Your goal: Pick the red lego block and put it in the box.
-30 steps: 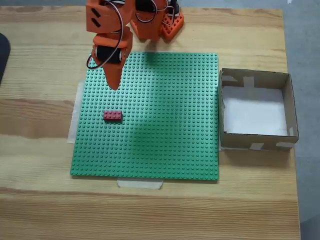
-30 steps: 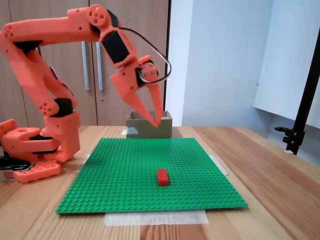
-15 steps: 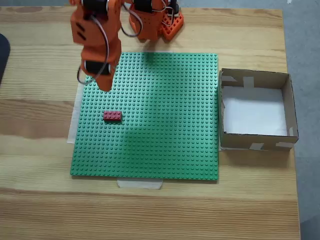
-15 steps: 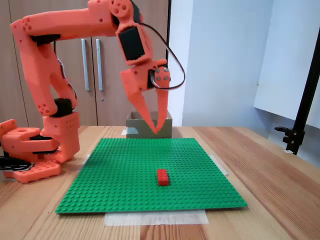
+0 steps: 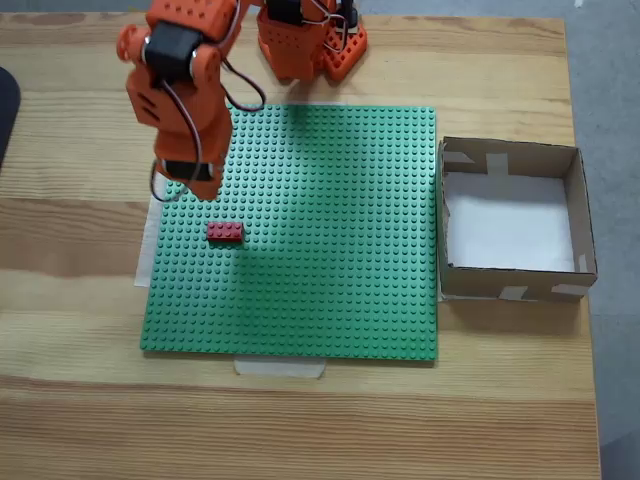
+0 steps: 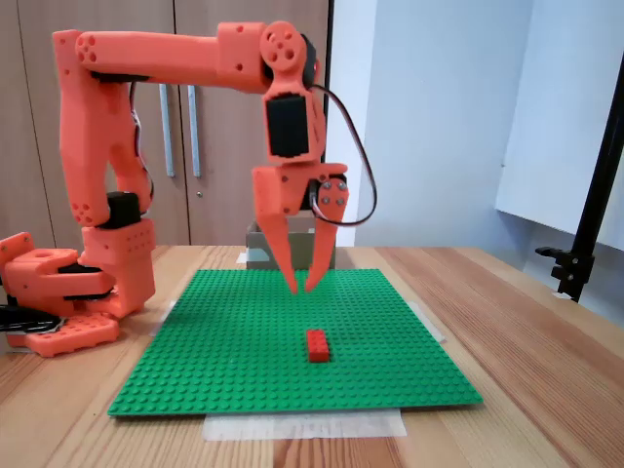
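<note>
Judging by how things lie, the task is only at its approach stage: nothing is gripped, and the grasp, the lift, the carry and the drop all remain to be done.

A pale wooden bench (image 5: 80, 400) with visible grain is seen beneath everything. On it a square green baseplate (image 5: 330, 280) is laid flat, its surface covered in even rows of studs and its edges held by strips of pale tape. At the right edge of the baseplate in the top-down fixed view, a square cardboard box (image 5: 582, 215) with low brown walls, a white paper floor and tape patches is set; it is empty. The orange plastic arm (image 6: 166, 49) is bent over the plate, and its end effector (image 6: 301, 286) is pointed downward above the studs, the two tapered fingers drawn nearly together at their tips with nothing between them. The red lego block (image 5: 225, 231), a small glossy studded brick, is seated on the baseplate just beyond those tips, untouched, and well apart from the box.
</note>
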